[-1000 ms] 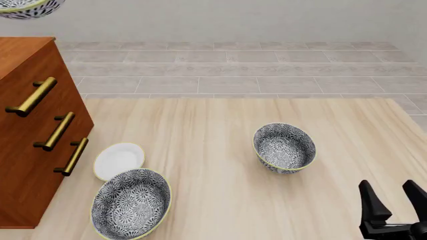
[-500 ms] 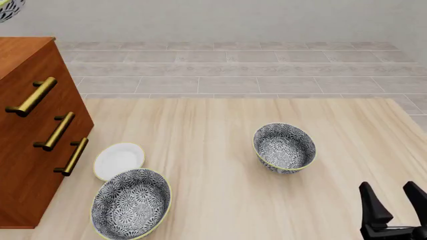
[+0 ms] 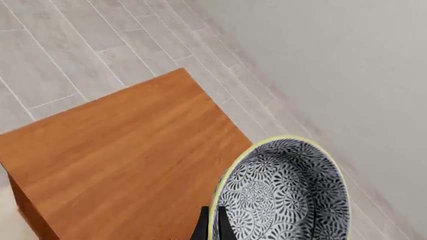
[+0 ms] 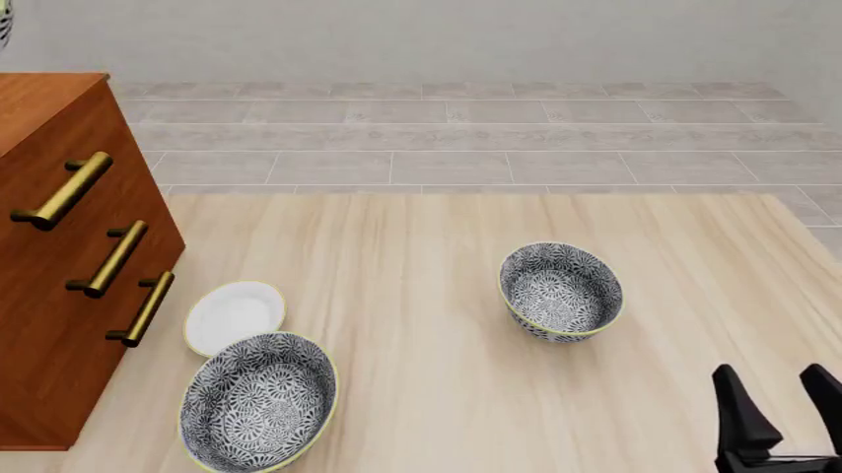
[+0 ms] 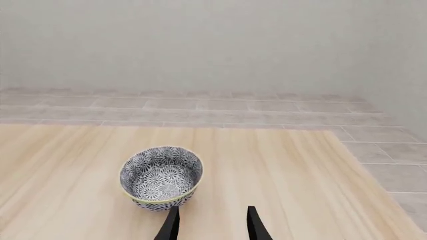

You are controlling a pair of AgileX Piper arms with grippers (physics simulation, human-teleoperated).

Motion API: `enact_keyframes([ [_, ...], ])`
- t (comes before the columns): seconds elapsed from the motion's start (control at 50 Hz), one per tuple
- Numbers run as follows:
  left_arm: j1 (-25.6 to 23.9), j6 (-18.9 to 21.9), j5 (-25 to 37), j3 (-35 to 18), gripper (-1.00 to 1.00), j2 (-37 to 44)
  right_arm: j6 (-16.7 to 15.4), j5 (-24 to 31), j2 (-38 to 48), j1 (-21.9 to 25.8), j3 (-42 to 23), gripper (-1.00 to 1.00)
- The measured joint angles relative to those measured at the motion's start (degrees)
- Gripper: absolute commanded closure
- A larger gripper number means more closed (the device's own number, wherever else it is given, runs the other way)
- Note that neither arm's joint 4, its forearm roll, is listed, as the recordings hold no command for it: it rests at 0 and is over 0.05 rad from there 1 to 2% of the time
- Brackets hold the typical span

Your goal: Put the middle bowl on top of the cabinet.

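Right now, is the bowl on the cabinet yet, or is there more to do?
Not yet. Done: the middle bowl is off the table, pinched by its rim in the left gripper. In hand: it hangs in the air by the cabinet top. Left: lower it onto the wood and let go. Two other bowls sit on the table; the right gripper is open.

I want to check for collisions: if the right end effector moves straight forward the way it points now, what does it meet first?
Probably the patterned bowl: it sits partly in its line, so the open right end effector likely meets it first. Depth is unclear.
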Motion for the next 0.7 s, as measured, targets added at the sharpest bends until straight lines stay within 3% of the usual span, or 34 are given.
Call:
enact_keyframes([
  [0.7,8.1,-3.0,3.0,5.0,1.0,-1.2,1.9,3.6,-3.0,0.2,-2.8,-1.0],
])
